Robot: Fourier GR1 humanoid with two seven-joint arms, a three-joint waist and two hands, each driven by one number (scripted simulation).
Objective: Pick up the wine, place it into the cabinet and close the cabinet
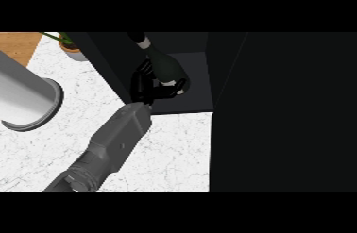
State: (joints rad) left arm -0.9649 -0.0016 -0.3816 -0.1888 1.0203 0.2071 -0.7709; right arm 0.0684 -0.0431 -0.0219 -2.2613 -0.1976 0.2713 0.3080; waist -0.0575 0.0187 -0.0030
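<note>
Wine (164, 67) gripped in our left robot hand (150, 86), inside cabinet (195, 86); release and closing door (286, 109) remain.

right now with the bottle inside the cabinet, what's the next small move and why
Probably lower the wine bottle onto the cabinet floor and release it. The hand is curled round the bottle's base inside the open cabinet, so placing seems nearly done; which hand it is, the view does not settle.
</note>
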